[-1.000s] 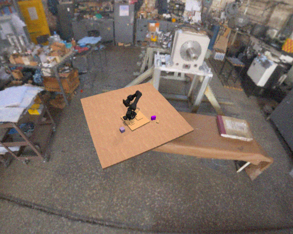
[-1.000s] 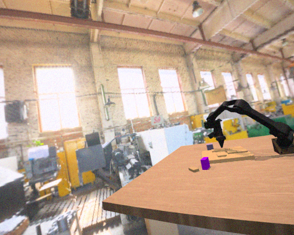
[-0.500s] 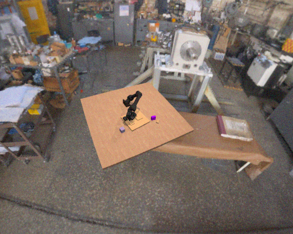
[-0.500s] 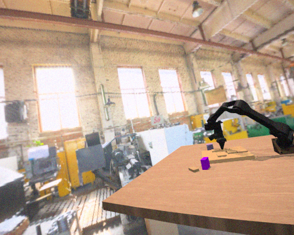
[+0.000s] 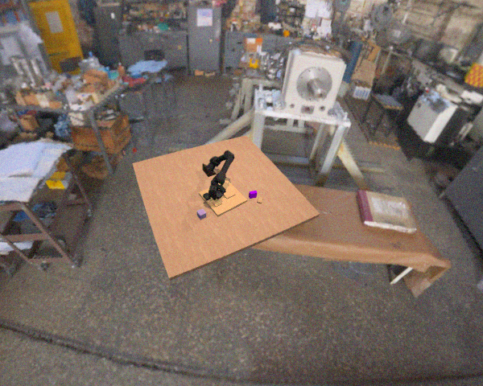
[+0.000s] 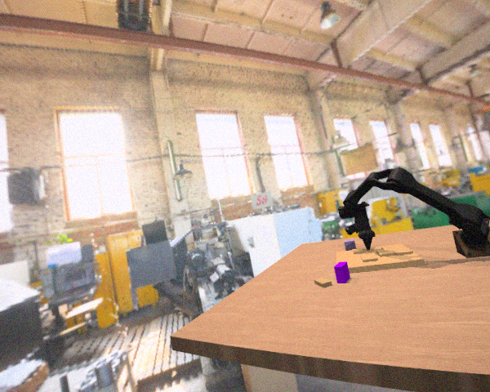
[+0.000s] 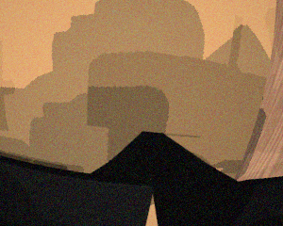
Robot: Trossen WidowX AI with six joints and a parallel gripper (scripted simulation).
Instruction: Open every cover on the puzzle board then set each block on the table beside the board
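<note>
The tan puzzle board [image 5: 233, 203] [image 6: 399, 260] lies on the wooden table [image 5: 183, 244] [image 6: 363, 320]. My gripper [image 5: 208, 196] [image 6: 368, 247] [image 7: 150, 138] is shut and empty, its tip pointing down right at the board's surface near its left end. A bright purple block [image 5: 252, 194] [image 6: 341, 272] stands on the table off one side of the board. A pale violet block [image 5: 201, 213] [image 6: 349, 244] sits on the table off the other side. A small tan piece [image 5: 258, 200] [image 6: 322, 282] lies on the table by the purple block. Raised tan covers [image 6: 368, 256] show on the board. The wrist view shows shaded board surface [image 7: 141, 32] and my black gripper fingers.
The arm's base [image 6: 475, 247] stands on the table behind the board. A lower wooden bench [image 5: 345, 236] with a book [image 5: 385, 211] runs out to the right of the table. Workshop clutter surrounds the table at floor level.
</note>
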